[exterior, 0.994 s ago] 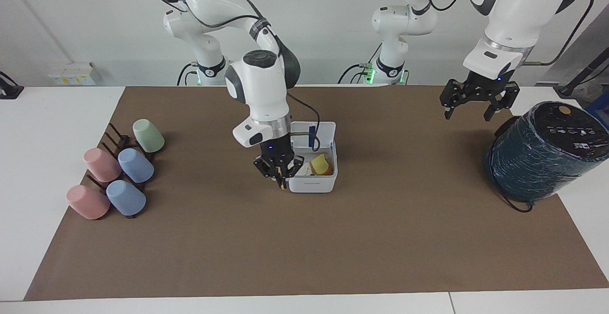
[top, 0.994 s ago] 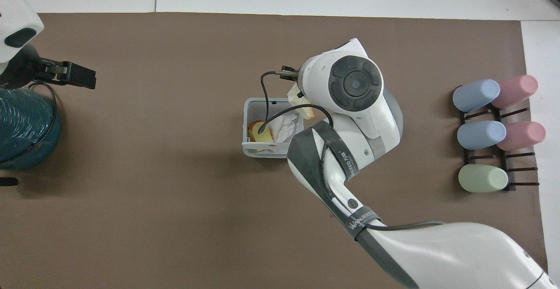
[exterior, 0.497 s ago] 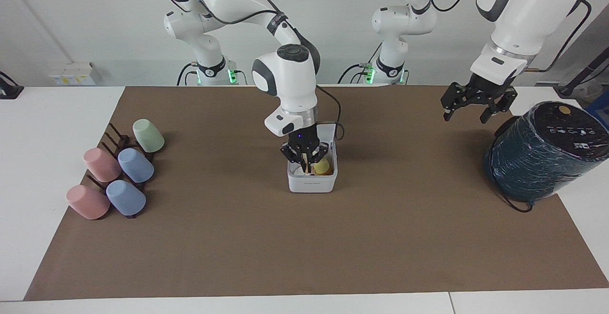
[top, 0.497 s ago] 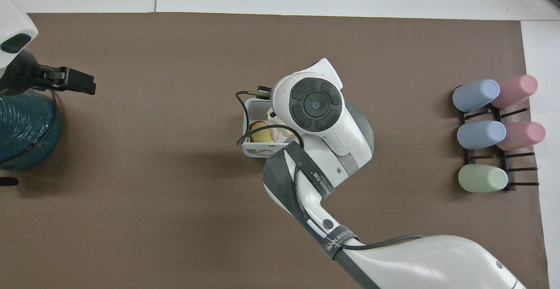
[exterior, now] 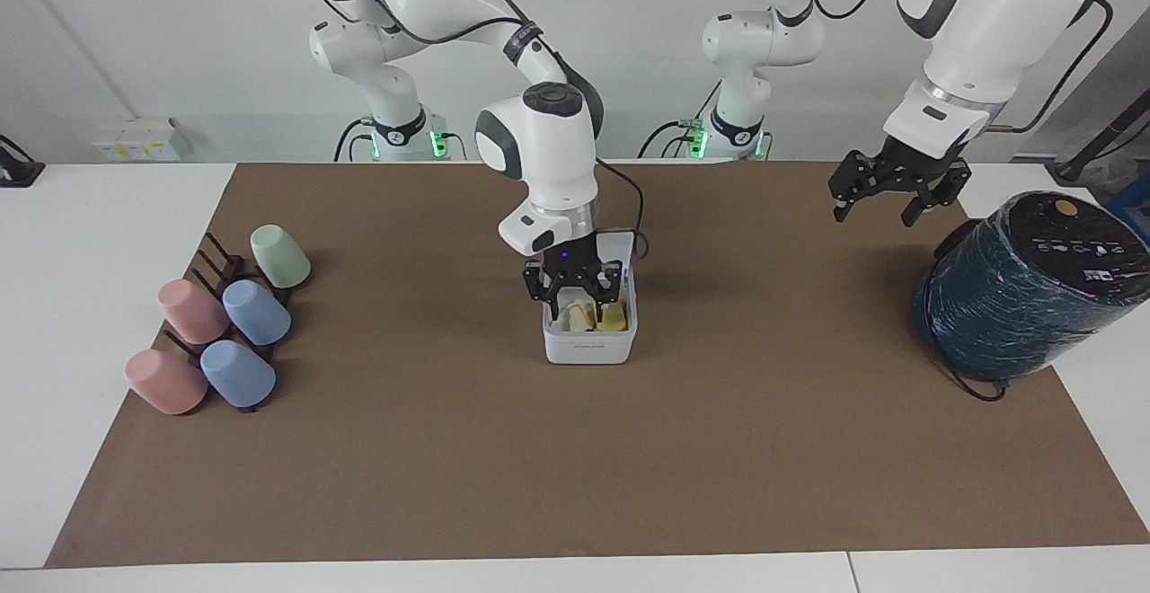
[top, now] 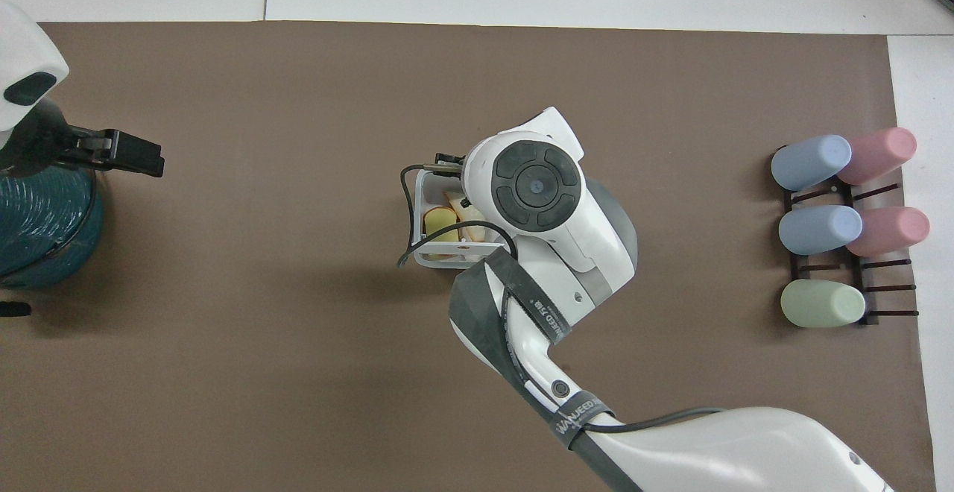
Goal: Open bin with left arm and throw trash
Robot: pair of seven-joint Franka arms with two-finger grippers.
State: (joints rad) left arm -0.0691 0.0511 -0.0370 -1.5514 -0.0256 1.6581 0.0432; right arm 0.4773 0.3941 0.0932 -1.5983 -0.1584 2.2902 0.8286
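Note:
The small white bin [exterior: 588, 348] stands in the middle of the brown mat. Inside it lie a yellow spongy chunk [exterior: 614, 317] and a pale bread wedge [exterior: 578, 314]; both also show from above, the chunk [top: 440, 223] beside the wedge [top: 455, 200]. My right gripper [exterior: 577, 295] hangs just over the bin's opening, open, with nothing between its fingers. In the overhead view the right arm's wrist covers that gripper and half of the bin [top: 426, 256]. My left gripper [exterior: 883, 201] waits open in the air beside the teal cylinder.
A big dark teal wrapped cylinder [exterior: 1033, 292] stands at the left arm's end of the mat, with a black cable around its base. Several pastel cups [exterior: 256, 313] lie on a dark rack [exterior: 216, 262] at the right arm's end.
My right gripper carried the bread wedge from beside the bin to over it and opened. The wedge now lies in the bin. The left gripper barely drifted.

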